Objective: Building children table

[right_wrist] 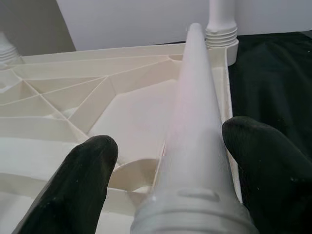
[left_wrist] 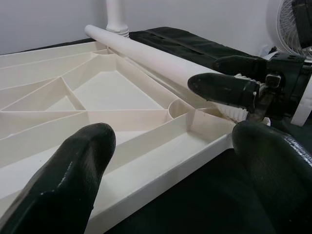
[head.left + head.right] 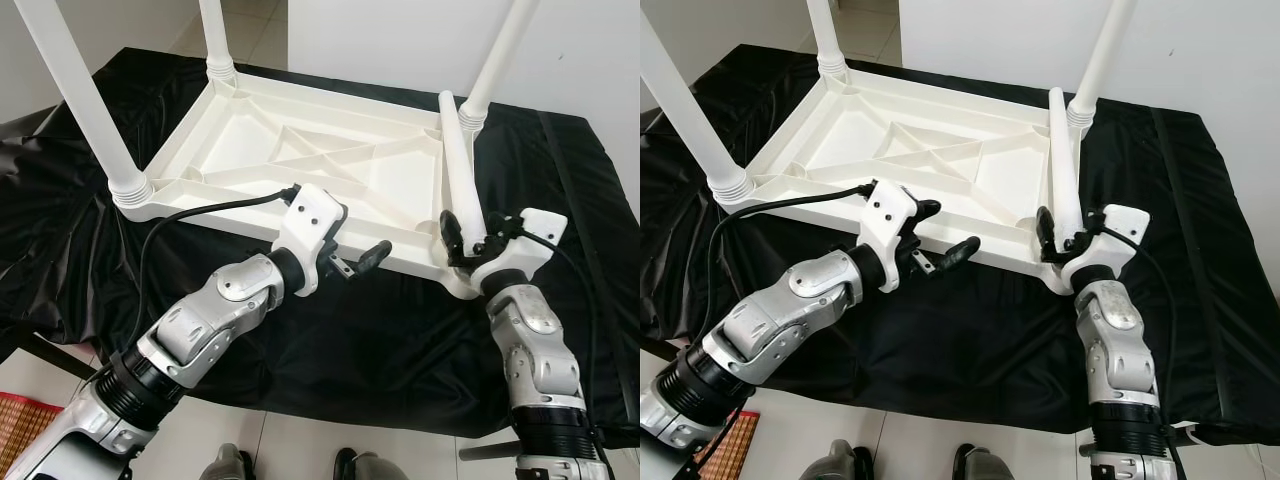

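A white plastic children's table (image 3: pixel 250 130) lies upside down on a black cloth. Three white legs stand up from its corners: near left (image 3: pixel 85 95), far left (image 3: pixel 215 35) and far right (image 3: pixel 500 55). A loose fourth leg (image 3: pixel 460 170) lies along the right rim, its threaded end at the near right corner. My right gripper (image 3: pixel 470 243) is open around that leg (image 1: pixel 195 107) near its thick end, one finger on each side. My left gripper (image 3: pixel 358 235) hovers open and empty over the near rim, a short way left of that corner socket (image 2: pixel 183 109).
The black cloth (image 3: pixel 400 350) covers the whole support and hangs over its near edge. Tiled floor and a red mat (image 3: pixel 20 420) lie below at the near left. A white wall stands behind. A fan (image 2: pixel 292 24) shows past the right side.
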